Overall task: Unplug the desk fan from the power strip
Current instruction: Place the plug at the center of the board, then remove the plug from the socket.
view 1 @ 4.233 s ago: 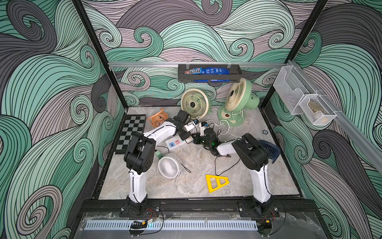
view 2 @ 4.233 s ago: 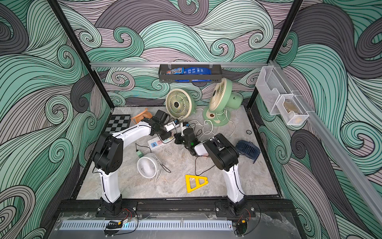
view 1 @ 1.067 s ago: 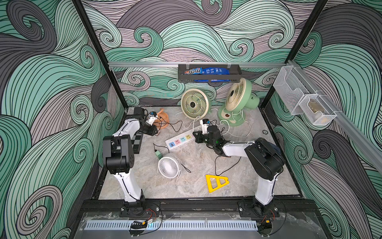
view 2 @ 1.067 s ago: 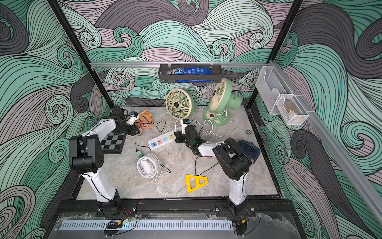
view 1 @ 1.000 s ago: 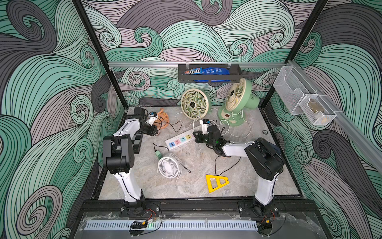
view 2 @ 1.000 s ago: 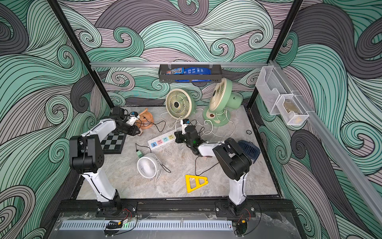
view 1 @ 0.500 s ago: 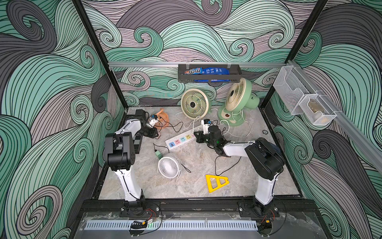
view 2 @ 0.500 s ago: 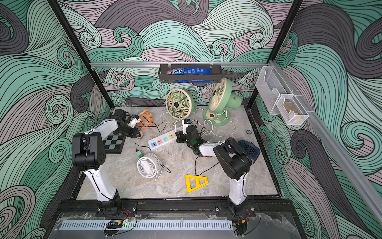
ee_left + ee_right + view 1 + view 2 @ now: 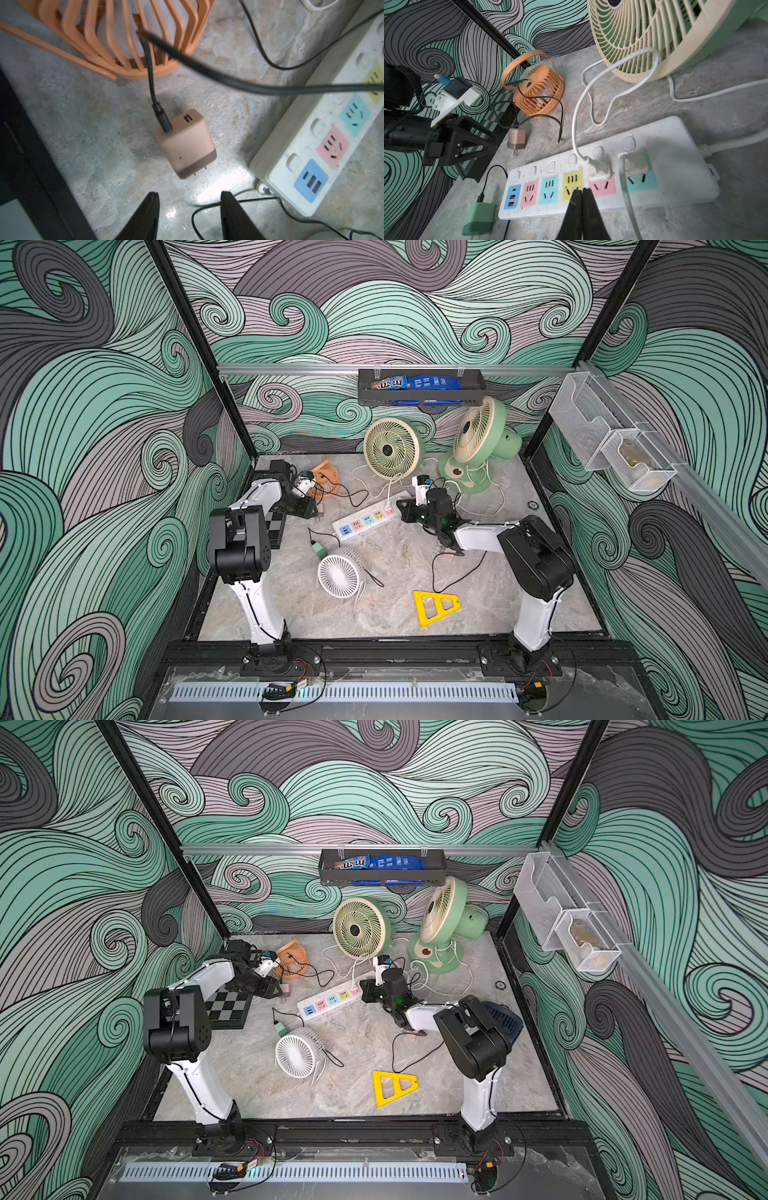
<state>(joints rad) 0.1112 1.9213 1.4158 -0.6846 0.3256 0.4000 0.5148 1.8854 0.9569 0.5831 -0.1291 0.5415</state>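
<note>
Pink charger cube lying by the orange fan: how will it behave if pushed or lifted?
Probably light and rigid: the pink charger cube is a small boxy block. Flat faces, so it should slide rather than roll. Its floppy-looking black cable runs to the orange fan and may tug it.

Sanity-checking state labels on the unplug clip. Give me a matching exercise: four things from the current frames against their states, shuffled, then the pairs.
Things:
1. tan adapter
2. white plug
3. left gripper
4. right gripper

States:
A. shut, tips over the power strip
B. lying loose on the table, prongs bare
C. open, holding nothing
D. seated in a pink socket

Pairs: 1-B, 2-D, 3-C, 4-A
</note>
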